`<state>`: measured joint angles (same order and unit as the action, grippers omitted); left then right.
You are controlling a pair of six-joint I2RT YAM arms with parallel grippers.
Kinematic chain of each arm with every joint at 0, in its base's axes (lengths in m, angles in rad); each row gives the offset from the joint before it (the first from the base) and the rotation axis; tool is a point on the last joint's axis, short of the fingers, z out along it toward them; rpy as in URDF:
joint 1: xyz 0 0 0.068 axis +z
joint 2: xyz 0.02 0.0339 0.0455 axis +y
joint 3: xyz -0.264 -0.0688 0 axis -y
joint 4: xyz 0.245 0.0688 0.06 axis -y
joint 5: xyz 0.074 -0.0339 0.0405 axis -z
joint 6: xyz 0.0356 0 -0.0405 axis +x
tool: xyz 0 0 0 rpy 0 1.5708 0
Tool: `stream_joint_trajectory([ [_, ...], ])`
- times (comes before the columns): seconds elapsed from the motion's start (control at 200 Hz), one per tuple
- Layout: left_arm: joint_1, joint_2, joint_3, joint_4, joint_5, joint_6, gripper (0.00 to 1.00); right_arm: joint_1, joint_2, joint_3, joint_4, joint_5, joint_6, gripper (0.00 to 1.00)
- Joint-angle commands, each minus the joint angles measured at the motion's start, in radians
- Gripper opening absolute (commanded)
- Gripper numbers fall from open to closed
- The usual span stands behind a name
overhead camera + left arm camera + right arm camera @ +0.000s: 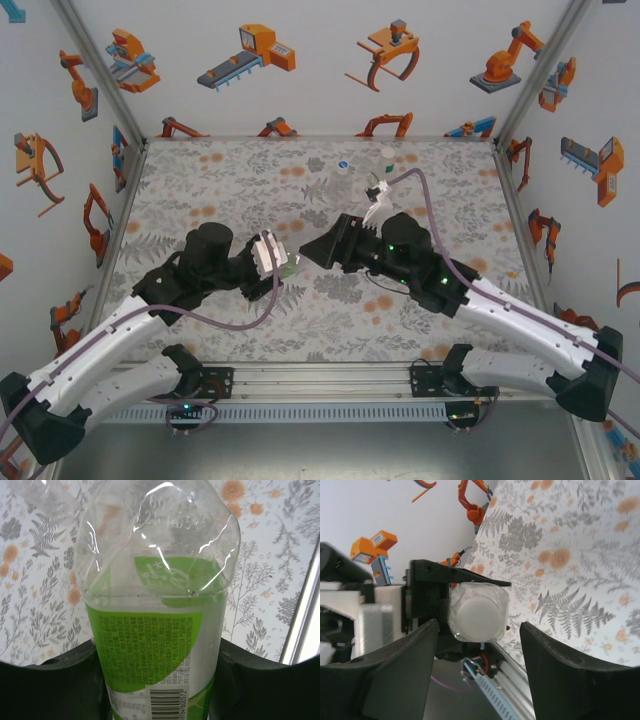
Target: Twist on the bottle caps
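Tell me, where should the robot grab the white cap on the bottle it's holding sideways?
Grip the cap by its round side wall, one finger on each side, coming straight at its flat top. The left gripper holds the bottle lying sideways, so the cap faces the open right gripper head-on. Its round edge probably suits twisting.

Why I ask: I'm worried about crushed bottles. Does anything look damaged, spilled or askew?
Nothing stands out. The left gripper holds the green-labelled bottle, its white cap between the right gripper's open fingers, untouched. Its facets look moulded, not crushed. Two far bottles appear upright; no spill shows.
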<state>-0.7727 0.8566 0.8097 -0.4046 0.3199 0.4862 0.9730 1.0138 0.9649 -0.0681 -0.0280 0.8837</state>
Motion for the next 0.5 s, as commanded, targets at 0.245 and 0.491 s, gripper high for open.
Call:
stream_joint_trajectory([
  [0.245,-0.004,0.016,0.028,-0.021,0.428,0.088,0.0,0.004,-0.182,0.103,-0.169,-0.319,-0.808,0.61],
  [0.491,-0.009,0.098,0.076,-0.111,0.55,0.114,0.0,0.004,-0.142,0.207,-0.507,-0.586,-1.429,0.58],
])
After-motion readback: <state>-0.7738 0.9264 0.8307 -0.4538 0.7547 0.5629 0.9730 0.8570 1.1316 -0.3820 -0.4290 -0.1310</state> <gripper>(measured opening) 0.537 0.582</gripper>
